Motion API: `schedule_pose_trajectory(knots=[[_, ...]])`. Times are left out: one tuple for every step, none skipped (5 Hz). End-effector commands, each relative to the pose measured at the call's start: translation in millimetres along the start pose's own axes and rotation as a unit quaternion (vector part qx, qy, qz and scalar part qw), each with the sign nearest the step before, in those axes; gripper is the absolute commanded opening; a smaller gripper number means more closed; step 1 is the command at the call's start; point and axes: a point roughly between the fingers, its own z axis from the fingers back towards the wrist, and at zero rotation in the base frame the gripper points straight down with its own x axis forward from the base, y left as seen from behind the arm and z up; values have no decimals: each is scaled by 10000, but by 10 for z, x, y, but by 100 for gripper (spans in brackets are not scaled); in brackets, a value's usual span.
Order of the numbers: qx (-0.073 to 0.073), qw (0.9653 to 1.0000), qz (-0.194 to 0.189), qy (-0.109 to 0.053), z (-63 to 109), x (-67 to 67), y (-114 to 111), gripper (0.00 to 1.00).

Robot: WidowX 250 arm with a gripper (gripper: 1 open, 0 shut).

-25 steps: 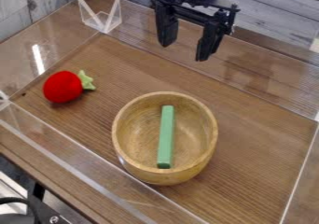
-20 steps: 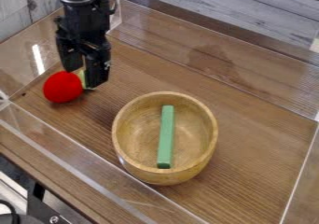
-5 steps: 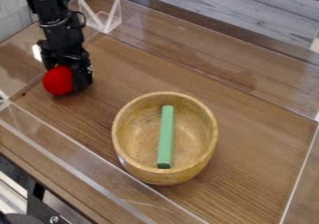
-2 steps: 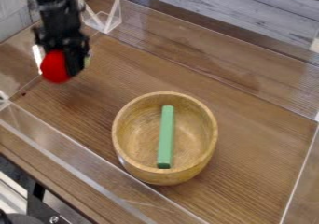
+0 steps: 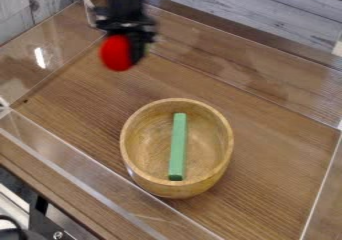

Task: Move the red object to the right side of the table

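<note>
The red object (image 5: 118, 53), a small bright red rounded toy, hangs in the air above the table (image 5: 254, 79), toward its back left. My gripper (image 5: 122, 44) points straight down and is shut on it from above; the black fingers clasp its upper part and hide its top. The picture is slightly blurred around the gripper. The toy is up and to the left of the wooden bowl and clear of the tabletop.
A round light wooden bowl (image 5: 140, 149) sits at the front centre with a green rectangular block (image 5: 178, 144) lying in it. Low clear acrylic walls (image 5: 80, 169) edge the tabletop. A small clear acrylic stand is partly hidden behind the arm at the back left.
The gripper closed on the red object at the left edge, lifted it off the table, and has carried it to the right and toward the back.
</note>
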Motion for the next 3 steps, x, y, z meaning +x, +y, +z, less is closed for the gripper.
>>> schedule_pose_trajectory(knots=[[25, 9970, -720, -274, 129, 341, -405, 0], [-56, 9891, -1451, -251, 56, 573, -843, 0], [-120, 9834, -1795, -249, -111, 644, -1213, 0]])
